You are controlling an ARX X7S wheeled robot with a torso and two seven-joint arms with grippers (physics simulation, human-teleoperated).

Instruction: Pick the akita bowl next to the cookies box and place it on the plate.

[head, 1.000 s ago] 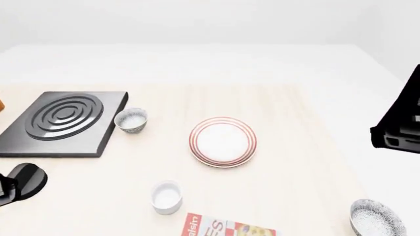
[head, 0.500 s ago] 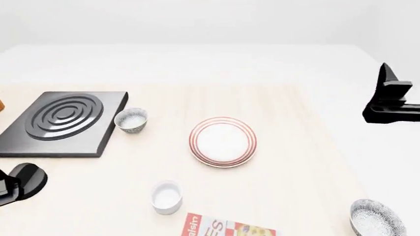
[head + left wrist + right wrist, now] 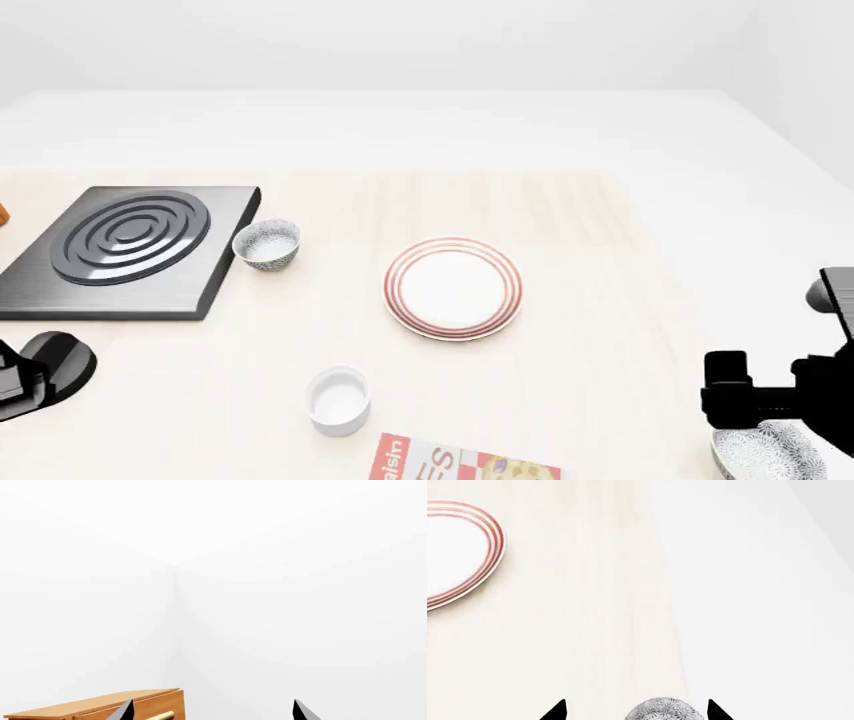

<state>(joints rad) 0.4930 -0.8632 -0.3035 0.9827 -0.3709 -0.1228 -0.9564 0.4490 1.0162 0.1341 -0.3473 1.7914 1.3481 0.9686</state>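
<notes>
The akita bowl [image 3: 771, 455] sits at the near right corner of the table [image 3: 587, 230], to the right of the cookies box [image 3: 461, 463], with a stretch of bare wood between them. In the head view the black right gripper [image 3: 787, 400] hangs just over it and hides part of its rim. The right wrist view shows the bowl's [image 3: 663, 710] speckled outside between the two dark fingertips [image 3: 556, 711], which stand spread to either side without touching it, so the right claw [image 3: 635, 711] is released and grasps nothing.

The plate [image 3: 454, 288] lies near the middle of the table, well apart from that bowl; its red-ringed edge [image 3: 464, 550] also shows in the right wrist view. In front of the plate, just beside the box, stands a plain white cup [image 3: 338, 400]. A second speckled bowl [image 3: 267, 244] sits to the plate's left, just beside a black burner slab [image 3: 127, 250] with raised rings.

The left gripper [image 3: 40, 375] rests low at the table's near left edge. Its wrist view looks at white walls and a wooden cabinet [image 3: 107, 707]; the two fingertips [image 3: 301, 712] stand wide apart with nothing between them, so the left claw [image 3: 212, 712] is released too
</notes>
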